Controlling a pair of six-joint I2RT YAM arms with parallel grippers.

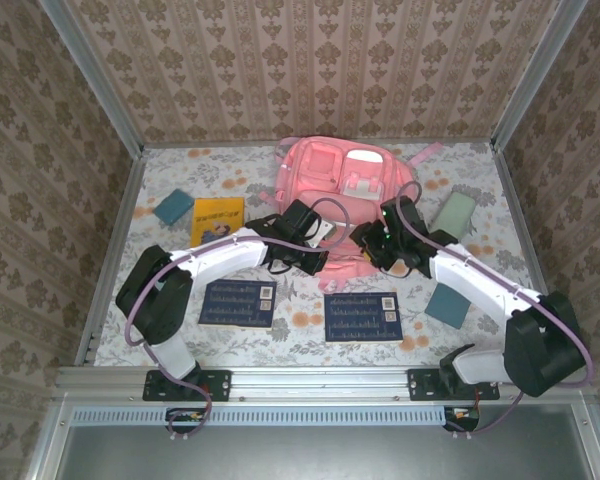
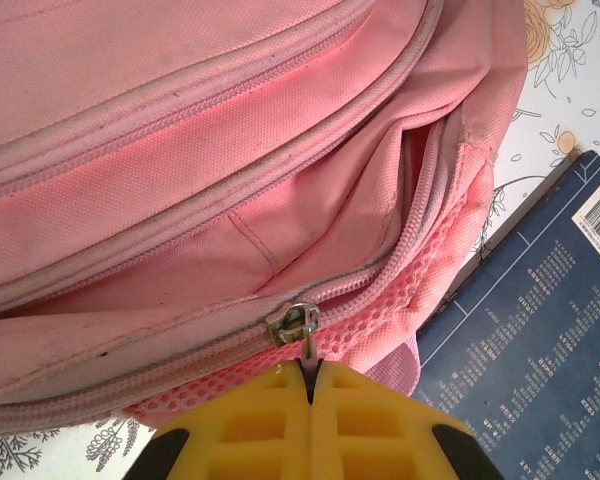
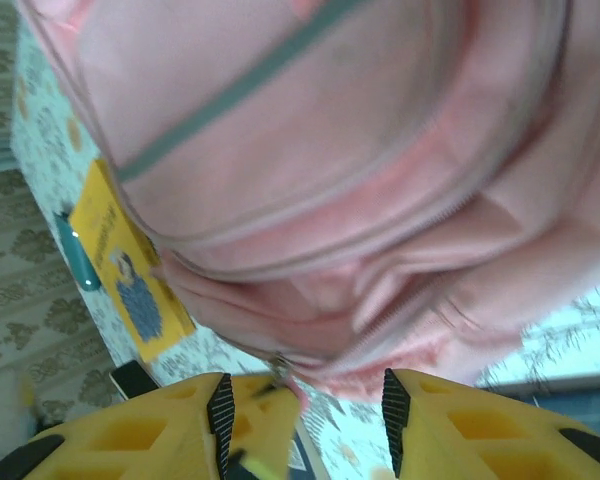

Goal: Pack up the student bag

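The student bag (image 1: 330,185), a large pink backpack, lies flat at the back middle of the table. My left gripper (image 1: 315,250) is at its near edge, its yellow fingers shut on the metal zipper pull (image 2: 308,340) of a partly open zip pocket on the bag (image 2: 230,170). In the left wrist view the gripper (image 2: 310,375) pinches the pull tab just below the slider. My right gripper (image 1: 372,245) stands open at the same near edge, to the right. In the right wrist view the gripper (image 3: 305,400) holds nothing and the bag (image 3: 310,170) hangs just beyond the fingertips.
Two dark blue books (image 1: 238,302) (image 1: 361,316) lie in front of the bag; the right one of them sits beside the zip. A yellow book (image 1: 217,220) and a teal pad (image 1: 174,207) lie left. A pale green item (image 1: 454,212) and a teal pad (image 1: 447,306) lie right.
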